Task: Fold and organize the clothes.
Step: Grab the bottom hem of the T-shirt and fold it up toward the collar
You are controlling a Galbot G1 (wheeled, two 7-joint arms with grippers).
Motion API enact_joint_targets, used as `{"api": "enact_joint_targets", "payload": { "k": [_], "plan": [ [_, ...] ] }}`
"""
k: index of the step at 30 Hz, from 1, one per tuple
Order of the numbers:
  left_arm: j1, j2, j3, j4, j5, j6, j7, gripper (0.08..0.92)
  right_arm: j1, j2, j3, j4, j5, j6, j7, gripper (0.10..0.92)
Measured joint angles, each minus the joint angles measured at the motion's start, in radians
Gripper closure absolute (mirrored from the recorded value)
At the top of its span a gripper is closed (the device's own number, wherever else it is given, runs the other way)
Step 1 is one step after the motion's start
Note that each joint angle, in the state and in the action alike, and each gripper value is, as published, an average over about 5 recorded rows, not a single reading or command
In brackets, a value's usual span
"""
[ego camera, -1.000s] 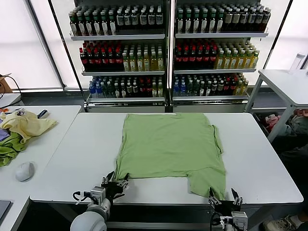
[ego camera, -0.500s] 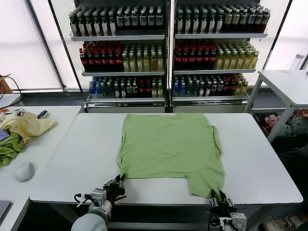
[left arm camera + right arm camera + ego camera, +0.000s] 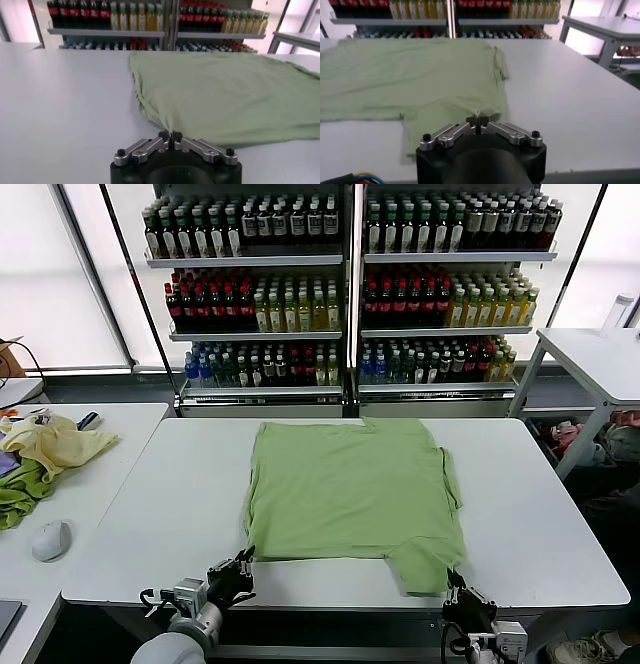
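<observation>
A tall glass-fronted drinks cooler (image 3: pixel 350 284), packed with rows of bottles, is seen behind the white rectangular worktop (image 3: pixel 150 494). On that worktop the light sage-green short-sleeved shirt (image 3: pixel 350 484) is spread flat, plain side up, with one part reaching to the near edge. On a side worktop to the left a pale yellow crumpled garment (image 3: pixel 55 442) is piled beside a white computer mouse (image 3: pixel 50 539). The left gripper (image 3: pixel 170 136) is clamped on the shirt's near left corner; the right gripper (image 3: pixel 477 121) is pinched shut on the near right hem.
</observation>
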Motion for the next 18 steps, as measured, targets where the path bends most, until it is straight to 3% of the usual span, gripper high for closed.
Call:
{"api": "enact_joint_targets", "payload": {
  "k": [9, 18],
  "plan": [
    [-0.024, 0.054, -0.011, -0.027, -0.043, -0.016, 0.016, 0.901, 0.102, -0.053, 0.011, -0.031, 0.038, 0.007, -0.008, 0.903],
    [-0.122, 0.097, 0.016, 0.037, -0.079, -0.020, 0.020, 0.901, 0.284, -0.107, -0.015, -0.148, 0.071, 0.001, -0.013, 0.903]
  ]
}}
